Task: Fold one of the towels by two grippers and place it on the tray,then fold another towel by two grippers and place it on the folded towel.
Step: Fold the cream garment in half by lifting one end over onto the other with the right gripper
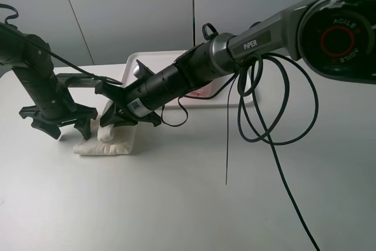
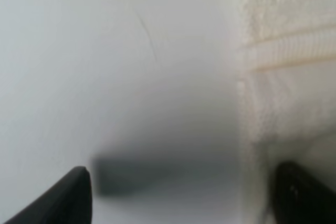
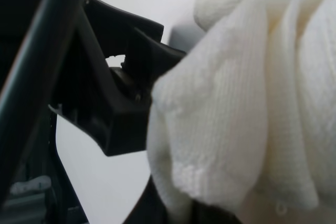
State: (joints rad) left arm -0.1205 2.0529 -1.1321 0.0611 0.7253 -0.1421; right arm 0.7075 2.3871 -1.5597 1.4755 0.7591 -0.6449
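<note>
The cream-white towel (image 1: 111,144) lies bunched on the table at the left, in front of the tray (image 1: 141,63). My right gripper (image 1: 113,121) reaches across from the right and is shut on a raised fold of that towel (image 3: 236,103). My left gripper (image 1: 61,127) stands open just left of the towel, low over the table. Its two black fingertips (image 2: 63,198) straddle bare table and the towel's edge (image 2: 286,51). A sliver of the pale pink towel (image 1: 202,92) shows on the tray, mostly hidden under the right arm.
Black cables (image 1: 267,116) hang in loops from the right arm (image 1: 247,42) over the middle right of the table, one strand trailing to the front edge. The left arm reaches in from the far left. A grey wall closes the back.
</note>
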